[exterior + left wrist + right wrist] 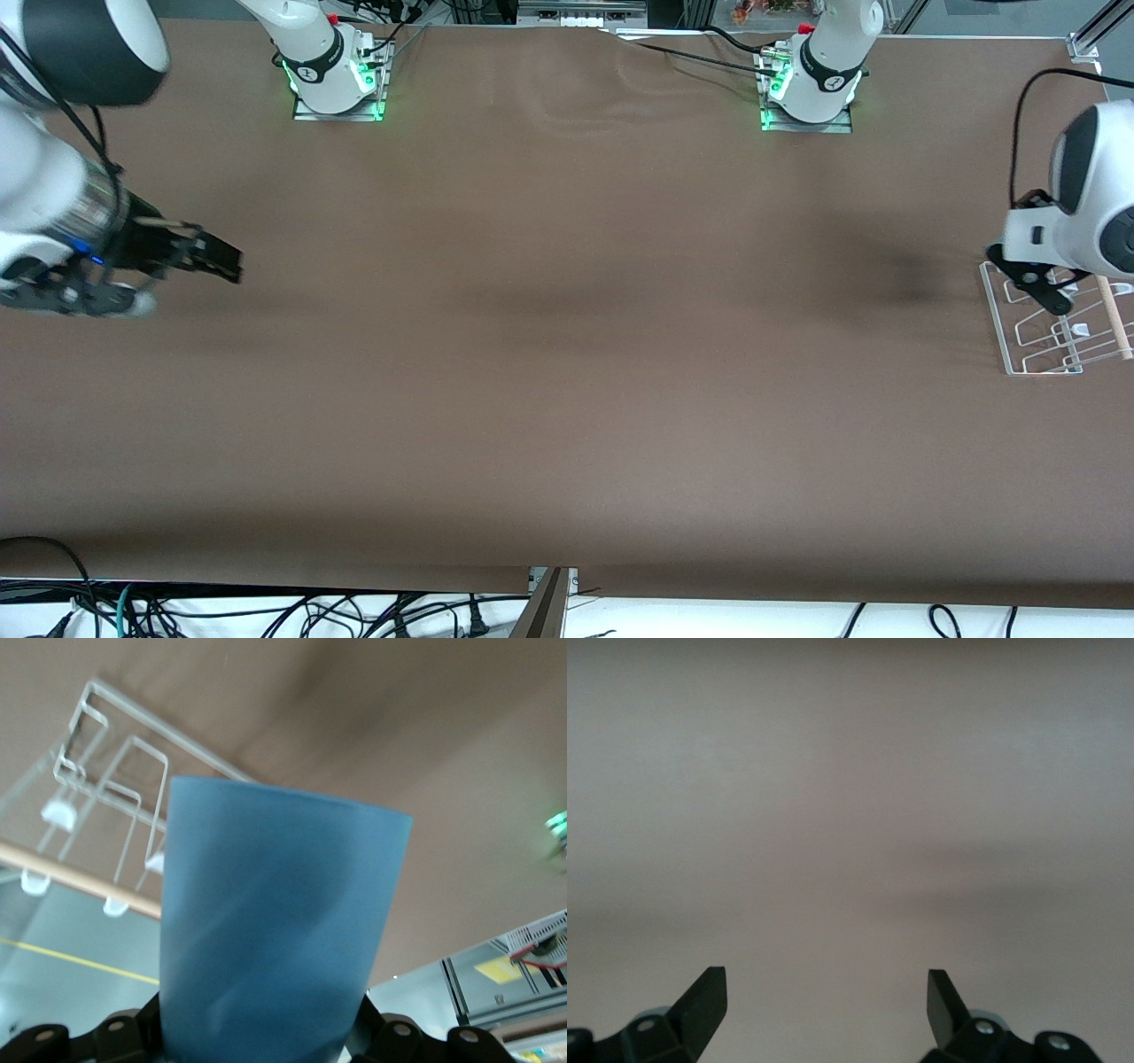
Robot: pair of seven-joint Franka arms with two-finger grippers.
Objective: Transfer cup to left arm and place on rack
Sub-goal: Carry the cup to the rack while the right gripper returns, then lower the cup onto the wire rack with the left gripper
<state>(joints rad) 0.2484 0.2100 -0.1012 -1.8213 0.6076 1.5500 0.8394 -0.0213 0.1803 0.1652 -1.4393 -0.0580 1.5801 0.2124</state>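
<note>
The light-blue cup (275, 921) fills the middle of the left wrist view, held between the jaws of my left gripper (263, 1036). In the front view the left gripper (1038, 285) is over the white wire rack (1032, 359) at the left arm's end of the table, and the arm hides the cup there. The rack (115, 780) and its pale wooden rod (71, 873) show past the cup in the left wrist view. My right gripper (220, 257) is open and empty over bare table at the right arm's end; its fingers stand wide apart in the right wrist view (826, 988).
The brown table (567, 354) is bare between the arms. The two arm bases (332, 75) (811, 89) stand along the table's edge farthest from the front camera. Loose cables (266, 616) lie off the table's nearest edge.
</note>
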